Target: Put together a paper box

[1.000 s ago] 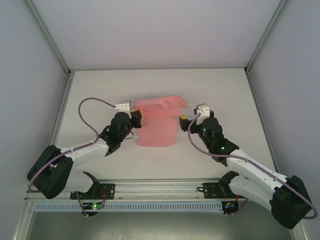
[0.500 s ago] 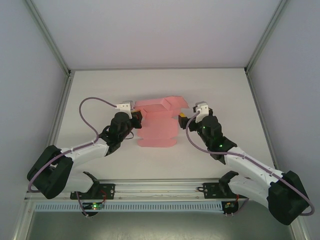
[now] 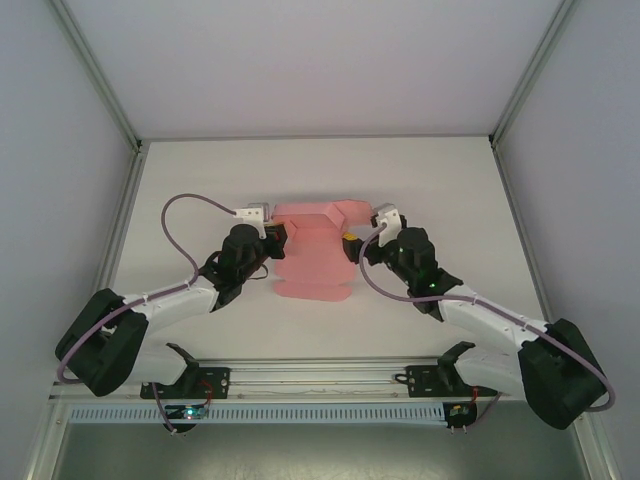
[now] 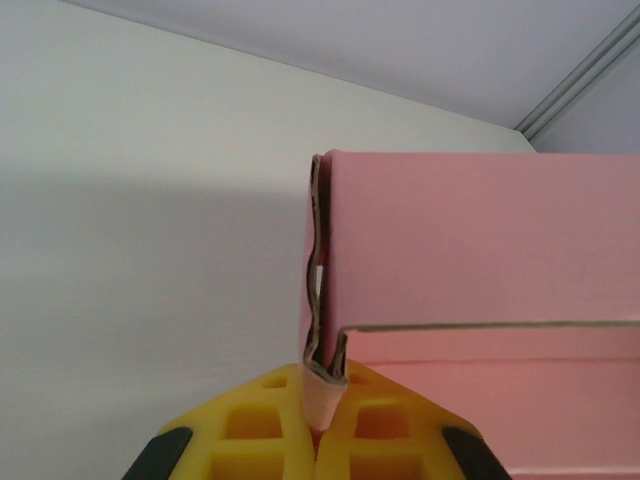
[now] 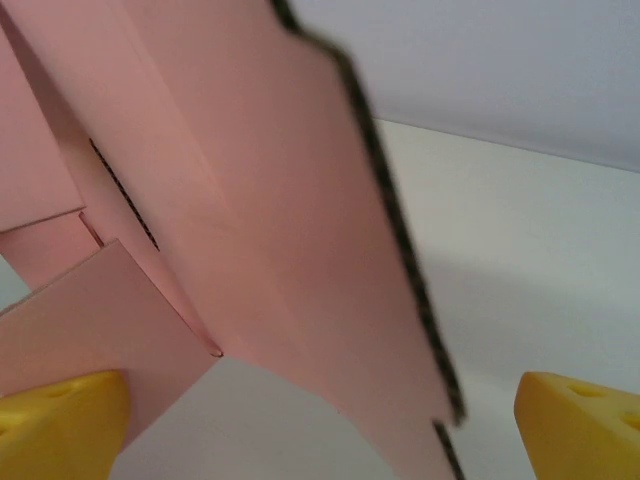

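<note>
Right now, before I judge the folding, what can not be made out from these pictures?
- Left wrist view: the box runs off the right and bottom edges.
- Right wrist view: the card is close and blurred; whether it touches the open right gripper is unclear.
- Top view: the tabs are too small.

Mid-table, the pink paper box (image 3: 315, 255) is hemmed in: the left gripper (image 3: 274, 234) pinches its left edge, and the right gripper (image 3: 350, 242), jaws spread, straddles a raised flap on its right. The white table (image 3: 450, 190) lies bare beyond the box, before it, and out to the grey walls (image 3: 60, 150).
</note>
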Controlling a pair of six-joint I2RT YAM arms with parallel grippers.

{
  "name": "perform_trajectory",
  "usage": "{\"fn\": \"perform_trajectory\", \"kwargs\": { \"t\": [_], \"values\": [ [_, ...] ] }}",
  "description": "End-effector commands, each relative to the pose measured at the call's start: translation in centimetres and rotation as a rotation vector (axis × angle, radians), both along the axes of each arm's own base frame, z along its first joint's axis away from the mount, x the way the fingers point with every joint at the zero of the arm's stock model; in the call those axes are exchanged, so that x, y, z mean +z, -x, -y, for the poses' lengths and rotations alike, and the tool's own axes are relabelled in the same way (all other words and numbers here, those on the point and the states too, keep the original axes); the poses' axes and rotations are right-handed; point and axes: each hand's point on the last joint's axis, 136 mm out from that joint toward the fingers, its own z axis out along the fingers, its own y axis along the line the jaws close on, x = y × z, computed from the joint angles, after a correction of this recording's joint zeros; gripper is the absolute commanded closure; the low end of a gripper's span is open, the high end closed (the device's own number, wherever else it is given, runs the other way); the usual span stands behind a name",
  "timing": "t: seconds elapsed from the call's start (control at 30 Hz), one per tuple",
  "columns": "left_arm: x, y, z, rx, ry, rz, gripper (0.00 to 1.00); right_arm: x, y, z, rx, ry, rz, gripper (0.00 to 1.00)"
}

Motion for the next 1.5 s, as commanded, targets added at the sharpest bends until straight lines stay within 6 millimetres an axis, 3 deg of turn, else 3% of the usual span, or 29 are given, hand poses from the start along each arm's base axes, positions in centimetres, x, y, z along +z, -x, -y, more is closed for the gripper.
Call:
{"fn": "perform_trajectory", "kwargs": {
  "t": [0.0,0.2,0.43,0.67,0.83,1.1,1.27,1.47],
  "values": [
    [2.0,-0.5,1.0,-0.029,0.06,0.048,1.0,1.9,-0.6,-1.2,0.034,-0.071,0.038,0.02],
    [1.8,-0.5,1.5,-0.049,0.072,0.041,1.0,1.4,-1.9,-0.9,-0.033,-0.078,0.02,0.02],
    [1.9,-0.5,1.6,-0.054,0.089,0.044,1.0,0.0,-2.5,-1.9,-0.034,-0.027,-0.007,0.02],
    [1.3,-0.8,0.5,0.013,0.073,0.025,1.0,-1.6,-2.6,-0.4,-0.159,0.118,-0.018,0.02],
    [0.9,-0.9,0.0,0.041,0.064,0.017,1.0,1.0,-1.6,0.1,-0.148,0.058,0.027,0.02],
    [0.8,-0.7,-0.2,0.043,0.055,0.018,1.0,5.9,2.5,1.9,-0.079,-0.004,0.092,0.01],
    [0.8,-0.5,0.0,0.026,0.049,0.027,1.0,8.3,4.5,4.8,-0.124,-0.024,0.155,0.02],
    [1.0,-0.2,0.3,-0.009,0.042,0.032,1.0,8.5,3.7,8.6,-0.258,-0.015,0.133,0.02]
  ]
}}
